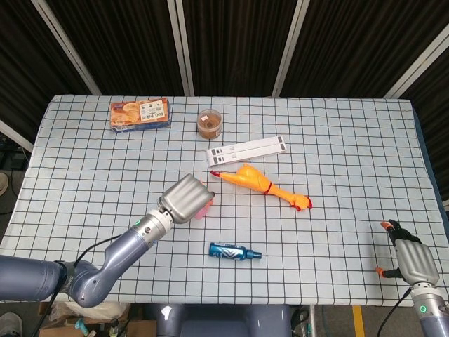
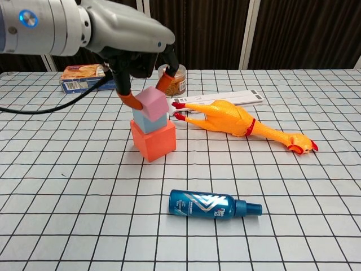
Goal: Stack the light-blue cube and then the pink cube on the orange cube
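The left hand (image 2: 132, 42) is holding the pink cube (image 2: 151, 102) pinched between its fingertips, in the air close to the blue cube (image 2: 148, 123), which already sits on the orange cube (image 2: 153, 141). So 2 of 3 are stacked and the third isn't there yet. What matters now is the alignment: pink looks tilted and a bit off toward the right edge of blue, and it's not resting on it yet. I'd say it needs squaring up before letting go. The right hand (image 1: 409, 261) is way off at the table's near right corner, holding nothing, fingers looking partly curled.
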Controlling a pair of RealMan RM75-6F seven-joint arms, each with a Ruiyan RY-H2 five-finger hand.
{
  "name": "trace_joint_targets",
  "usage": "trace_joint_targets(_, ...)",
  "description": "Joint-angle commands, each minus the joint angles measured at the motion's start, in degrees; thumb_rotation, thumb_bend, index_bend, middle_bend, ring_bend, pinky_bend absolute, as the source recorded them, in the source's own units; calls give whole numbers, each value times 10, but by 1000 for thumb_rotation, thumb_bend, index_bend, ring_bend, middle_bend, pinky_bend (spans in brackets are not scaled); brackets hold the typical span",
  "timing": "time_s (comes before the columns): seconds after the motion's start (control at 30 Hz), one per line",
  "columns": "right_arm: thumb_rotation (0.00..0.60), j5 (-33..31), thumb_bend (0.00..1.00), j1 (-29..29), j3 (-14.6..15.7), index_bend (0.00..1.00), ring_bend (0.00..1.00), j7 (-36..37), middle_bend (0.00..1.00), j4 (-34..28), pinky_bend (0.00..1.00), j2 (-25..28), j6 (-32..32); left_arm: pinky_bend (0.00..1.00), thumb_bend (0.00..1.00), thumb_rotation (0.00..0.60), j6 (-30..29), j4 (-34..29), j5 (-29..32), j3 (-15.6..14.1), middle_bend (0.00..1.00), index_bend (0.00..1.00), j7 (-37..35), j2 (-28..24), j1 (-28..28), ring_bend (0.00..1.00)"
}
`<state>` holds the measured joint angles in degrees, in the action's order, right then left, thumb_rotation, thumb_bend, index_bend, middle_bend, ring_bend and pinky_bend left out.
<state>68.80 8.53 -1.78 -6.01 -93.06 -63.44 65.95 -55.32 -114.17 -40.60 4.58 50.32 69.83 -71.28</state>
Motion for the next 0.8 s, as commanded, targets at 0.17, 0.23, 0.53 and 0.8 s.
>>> trace_joint_targets(0.17, 600, -3, 96, 0, 0, 136, 160, -2, 79, -1, 222, 0, 0, 984, 448, 600, 1, 17, 14, 10, 950, 561, 2, -22, -12, 827)
trace_joint_targets(0.23, 600, -3, 96, 0, 0, 136, 160, -3, 80, -1, 222, 0, 0, 983, 448, 600, 5, 22, 17, 9, 950, 561, 0, -23, -13, 826)
trace_joint_targets(0.53, 600, -14, 96, 1, 0, 136, 160, -15, 79, 0, 222, -4, -3, 981, 448, 600, 29, 66, 25, -1, 951, 565, 6, -21, -27, 826)
trace_joint_targets(0.8, 600, -23, 97, 3, 0, 137, 160, -27, 79, 3, 222, -8, -6, 979, 448, 600, 24, 95, 13, -5, 951, 571, 8, -8, -30, 826)
